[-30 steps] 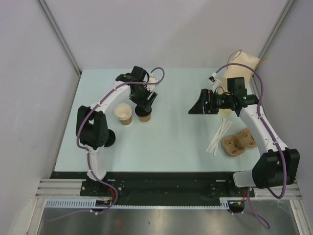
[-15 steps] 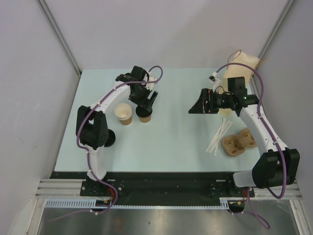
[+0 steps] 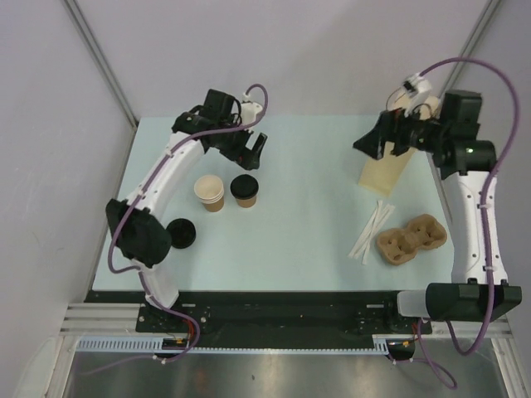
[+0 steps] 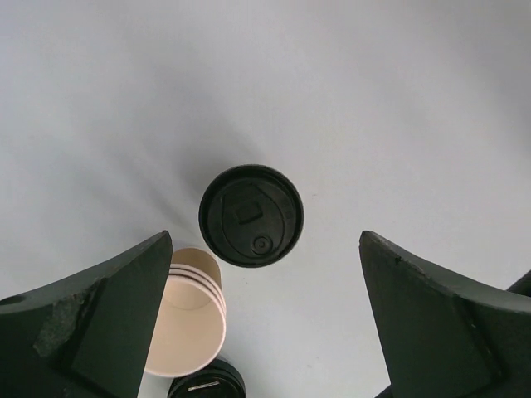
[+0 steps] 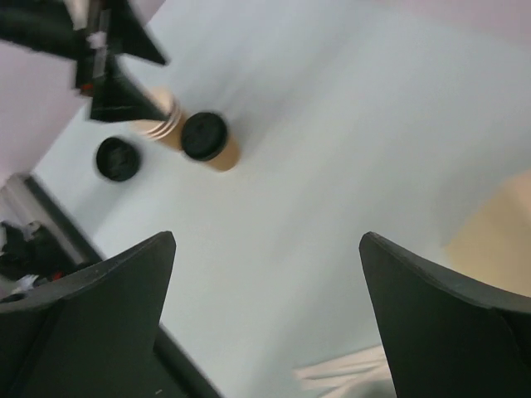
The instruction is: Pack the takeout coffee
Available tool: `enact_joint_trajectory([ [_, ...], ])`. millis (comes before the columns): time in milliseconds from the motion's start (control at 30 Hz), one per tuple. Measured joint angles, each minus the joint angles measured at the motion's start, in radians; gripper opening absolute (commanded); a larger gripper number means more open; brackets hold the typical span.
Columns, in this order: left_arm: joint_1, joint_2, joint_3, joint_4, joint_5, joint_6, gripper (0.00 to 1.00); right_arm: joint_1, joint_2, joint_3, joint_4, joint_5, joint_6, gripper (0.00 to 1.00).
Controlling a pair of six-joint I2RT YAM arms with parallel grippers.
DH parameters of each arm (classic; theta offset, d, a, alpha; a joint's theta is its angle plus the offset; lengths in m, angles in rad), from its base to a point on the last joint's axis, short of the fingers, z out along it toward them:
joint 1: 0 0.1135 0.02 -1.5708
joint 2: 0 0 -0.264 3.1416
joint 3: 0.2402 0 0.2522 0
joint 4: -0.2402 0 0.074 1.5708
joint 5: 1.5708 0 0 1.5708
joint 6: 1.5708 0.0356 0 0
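Observation:
One takeout coffee, a tan cup with a black lid (image 3: 244, 191) (image 4: 250, 215) (image 5: 207, 141), stands on the table. Beside it is a lidless stack of tan cups (image 3: 210, 192) (image 4: 187, 319) (image 5: 162, 124). A loose black lid (image 3: 181, 233) (image 4: 203, 385) (image 5: 116, 157) lies nearer the table's front. My left gripper (image 3: 253, 156) (image 4: 265, 239) hovers open above the lidded cup, holding nothing. Open and empty too, my right gripper (image 3: 365, 141) (image 5: 265, 236) is raised at the back right next to the tan paper bag (image 3: 383, 174) (image 5: 498, 232).
A brown pulp cup tray (image 3: 411, 239) sits at the right front. White straws (image 3: 371, 232) (image 5: 348, 373) lie just left of it. Grey walls close in the table on the left, back and right.
My left gripper opened wider and lifted back away from the lidded cup. The right arm rose and swung toward the back right, beside the bag.

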Motion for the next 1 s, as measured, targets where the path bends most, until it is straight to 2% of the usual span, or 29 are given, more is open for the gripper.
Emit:
enact_joint_trajectory([
  [100,0.001,-0.107,-0.015,0.012,0.028,0.018,0.99,-0.089,0.003,0.144,-0.036,0.043,-0.066,1.00],
  [267,0.002,-0.341,-0.188,0.077,0.083,0.034,1.00,-0.131,0.048,0.306,-0.090,0.149,-0.201,1.00],
  [533,0.002,-0.486,-0.419,0.138,0.227,0.045,1.00,-0.157,0.204,0.371,-0.213,0.263,-0.414,1.00],
  [700,0.002,-0.586,-0.570,0.174,0.313,0.057,1.00,-0.196,0.174,0.329,-0.394,0.253,-0.624,0.97],
  [800,0.002,-0.645,-0.611,0.187,0.367,0.060,1.00,-0.204,0.079,0.200,-0.453,0.275,-0.772,0.86],
  [833,0.002,-0.660,-0.617,0.193,0.384,0.060,0.99,-0.204,0.045,0.147,-0.471,0.290,-0.813,0.75],
  [933,-0.005,-0.700,-0.638,0.224,0.422,0.059,0.99,-0.205,-0.031,-0.013,-0.505,0.341,-0.903,0.59],
  [1000,-0.015,-0.719,-0.654,0.243,0.432,0.053,0.99,-0.214,-0.043,-0.103,-0.530,0.378,-0.948,0.53],
])
